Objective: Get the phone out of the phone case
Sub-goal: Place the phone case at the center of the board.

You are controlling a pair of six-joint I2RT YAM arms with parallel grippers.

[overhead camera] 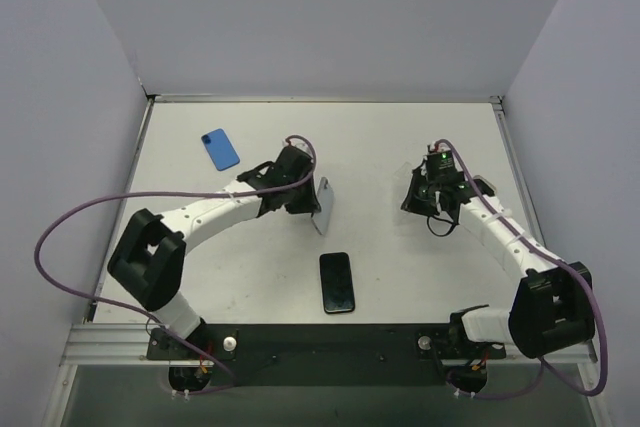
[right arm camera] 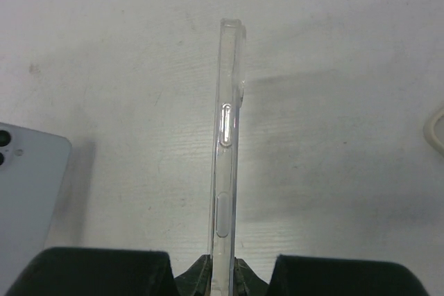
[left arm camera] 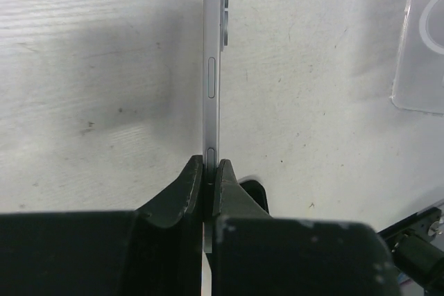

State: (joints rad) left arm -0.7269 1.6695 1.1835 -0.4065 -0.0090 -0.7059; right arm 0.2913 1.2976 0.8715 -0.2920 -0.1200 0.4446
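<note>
The phone (left arm camera: 211, 67) is already out of the phone case (right arm camera: 227, 171); the two are well apart, each in its own gripper. The left gripper (left arm camera: 209, 171) has its fingers pressed onto the phone near the middle of its long side and pinches it by the two flat faces. In the left wrist view the phone shows edge-on: a thin, pale silver-lilac body with two long side buttons and a camera bump at the far end. In the top view it stands on its edge near the middle of the table (overhead camera: 400, 137), a little tilted.

The right gripper (right arm camera: 223, 272), at 3 o'clock from the phone, is closed on the phone case in the same way. The case is clear plastic, empty, also edge-on, with moulded button covers on its side.

A black phone (overhead camera: 337, 282) lies flat at 6 o'clock from the held phone. A blue phone (overhead camera: 220, 148) lies at 10 o'clock.
</note>
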